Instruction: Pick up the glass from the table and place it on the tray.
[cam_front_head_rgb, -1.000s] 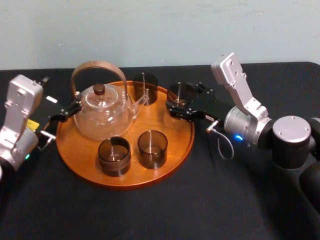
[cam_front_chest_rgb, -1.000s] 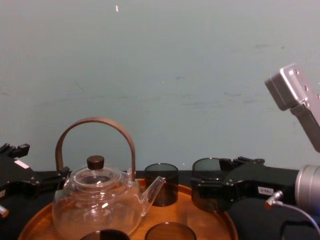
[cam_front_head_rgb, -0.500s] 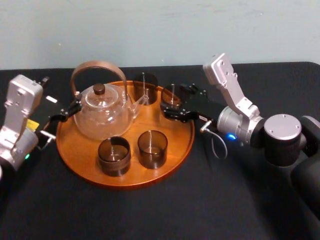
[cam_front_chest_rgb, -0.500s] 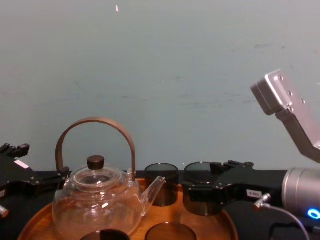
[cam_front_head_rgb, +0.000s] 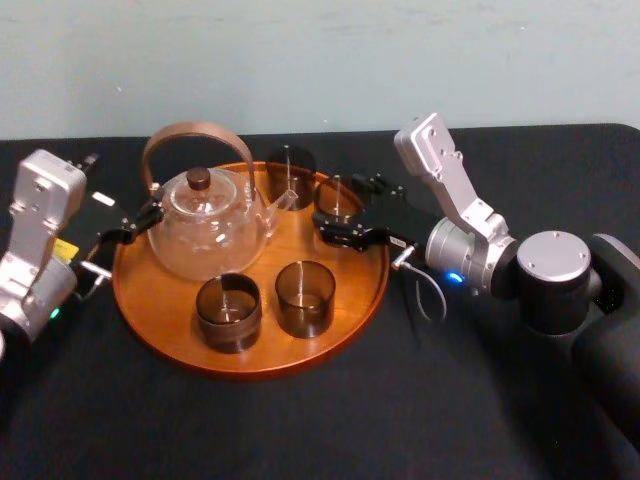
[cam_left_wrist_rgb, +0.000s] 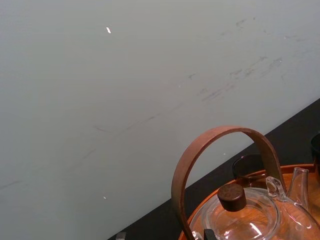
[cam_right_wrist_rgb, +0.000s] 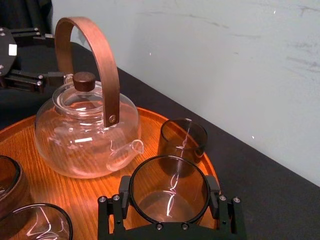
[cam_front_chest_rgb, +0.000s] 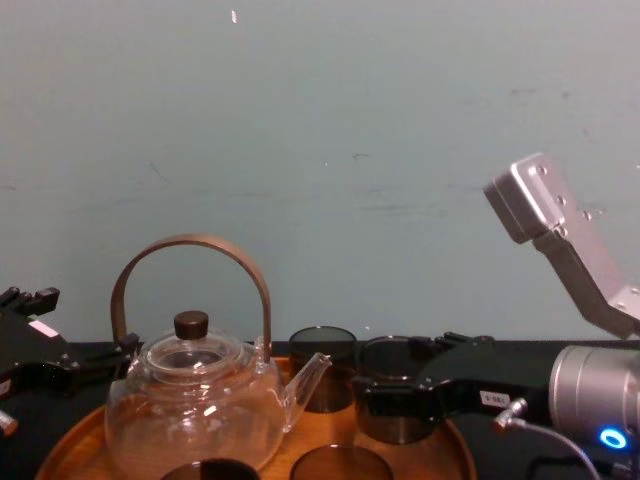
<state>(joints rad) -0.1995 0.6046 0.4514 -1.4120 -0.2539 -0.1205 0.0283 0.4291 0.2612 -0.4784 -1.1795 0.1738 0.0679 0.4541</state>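
My right gripper (cam_front_head_rgb: 338, 208) is shut on a smoky dark glass (cam_front_head_rgb: 335, 200), one finger on each side of it (cam_right_wrist_rgb: 169, 192). It holds the glass upright and low over the back right part of the round orange-brown tray (cam_front_head_rgb: 160, 300), inside the rim. I cannot tell whether the glass base touches the wood. In the chest view the held glass (cam_front_chest_rgb: 392, 400) sits right of the teapot spout. My left gripper (cam_front_head_rgb: 130, 225) is parked open at the tray's left edge, beside the teapot.
A glass teapot (cam_front_head_rgb: 205, 225) with a brown arched handle stands on the tray's left half. Three more dark glasses sit on the tray: one at the back (cam_front_head_rgb: 290, 170), two at the front (cam_front_head_rgb: 228, 312) (cam_front_head_rgb: 304, 297). The black table (cam_front_head_rgb: 400, 420) spreads around it.
My right gripper has carried the glass leftward, from over the tray's right rim to inside the tray near the back glass. The left arm has stayed still.
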